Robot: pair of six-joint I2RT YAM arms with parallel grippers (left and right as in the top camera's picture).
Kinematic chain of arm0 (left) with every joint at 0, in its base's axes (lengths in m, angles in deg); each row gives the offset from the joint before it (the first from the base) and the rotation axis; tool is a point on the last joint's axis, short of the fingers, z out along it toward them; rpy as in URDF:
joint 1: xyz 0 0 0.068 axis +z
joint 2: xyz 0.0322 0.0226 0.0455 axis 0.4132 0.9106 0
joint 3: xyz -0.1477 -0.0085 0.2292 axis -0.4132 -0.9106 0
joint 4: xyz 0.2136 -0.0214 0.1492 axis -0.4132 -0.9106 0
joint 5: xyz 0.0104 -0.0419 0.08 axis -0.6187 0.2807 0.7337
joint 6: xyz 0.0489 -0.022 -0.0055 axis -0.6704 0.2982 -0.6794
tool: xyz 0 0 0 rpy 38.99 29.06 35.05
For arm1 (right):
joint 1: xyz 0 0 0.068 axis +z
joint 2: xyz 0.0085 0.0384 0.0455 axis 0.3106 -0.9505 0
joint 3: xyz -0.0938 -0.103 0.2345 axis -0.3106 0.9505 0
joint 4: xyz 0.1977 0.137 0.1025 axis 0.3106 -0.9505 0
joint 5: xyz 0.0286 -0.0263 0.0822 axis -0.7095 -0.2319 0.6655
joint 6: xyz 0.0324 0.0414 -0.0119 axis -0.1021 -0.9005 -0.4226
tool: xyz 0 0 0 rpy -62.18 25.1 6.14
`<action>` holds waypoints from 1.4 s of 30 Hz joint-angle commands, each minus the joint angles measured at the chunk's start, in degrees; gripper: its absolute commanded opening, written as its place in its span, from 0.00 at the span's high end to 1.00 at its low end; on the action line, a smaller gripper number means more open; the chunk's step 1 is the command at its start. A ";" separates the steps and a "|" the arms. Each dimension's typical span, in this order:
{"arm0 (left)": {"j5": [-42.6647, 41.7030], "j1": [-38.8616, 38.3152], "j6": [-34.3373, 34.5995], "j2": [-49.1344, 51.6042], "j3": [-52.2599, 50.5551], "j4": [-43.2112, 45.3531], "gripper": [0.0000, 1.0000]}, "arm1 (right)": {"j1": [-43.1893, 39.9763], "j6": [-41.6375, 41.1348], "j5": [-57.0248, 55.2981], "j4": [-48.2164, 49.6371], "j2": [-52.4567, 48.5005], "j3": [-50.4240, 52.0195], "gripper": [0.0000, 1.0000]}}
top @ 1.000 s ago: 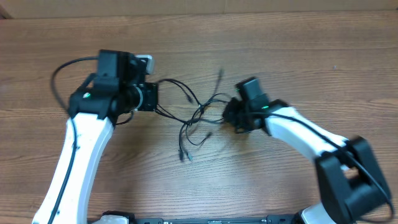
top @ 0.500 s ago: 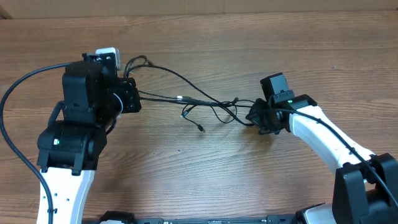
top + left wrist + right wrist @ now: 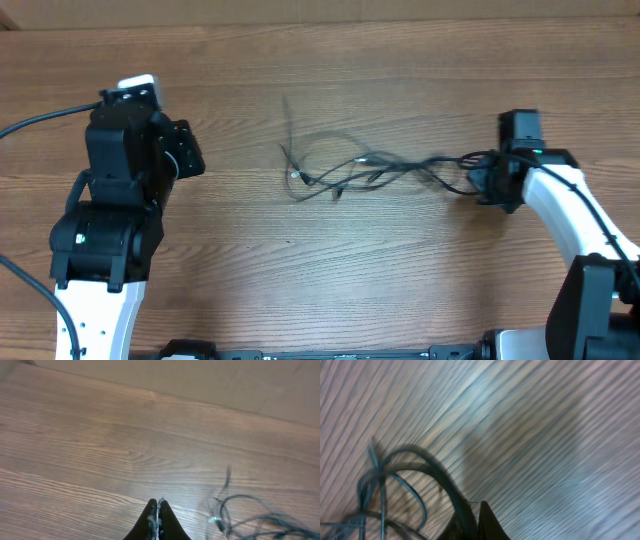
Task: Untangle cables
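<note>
Stretching lengthwise across the table (image 3: 330, 260), the cables (image 3: 370, 165) form a loose strand whose long axis runs leftward from the right gripper (image 3: 480, 182), with loops and plug tips at the far end. That gripper is clamped on their near end, its white forearm trailing behind it. The left gripper (image 3: 198, 160), pinched together on nothing, sits well beyond the strand's far end. Half a second ago it held that end; now the end lies free and both arms have drawn outward.
</note>
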 commanded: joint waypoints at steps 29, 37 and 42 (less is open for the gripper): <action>-51.47 -1.27 -10.71 35.43 1.70 -1.77 0.43 | 0.87 24.44 94.05 24.68 -0.31 0.50 0.96; -51.47 -4.66 -3.67 41.64 1.70 6.82 0.41 | 3.76 15.80 94.07 34.77 -0.07 -1.38 0.96; -52.68 -5.75 2.84 41.86 1.70 14.34 0.41 | 8.33 3.58 94.07 49.77 1.62 -4.63 0.96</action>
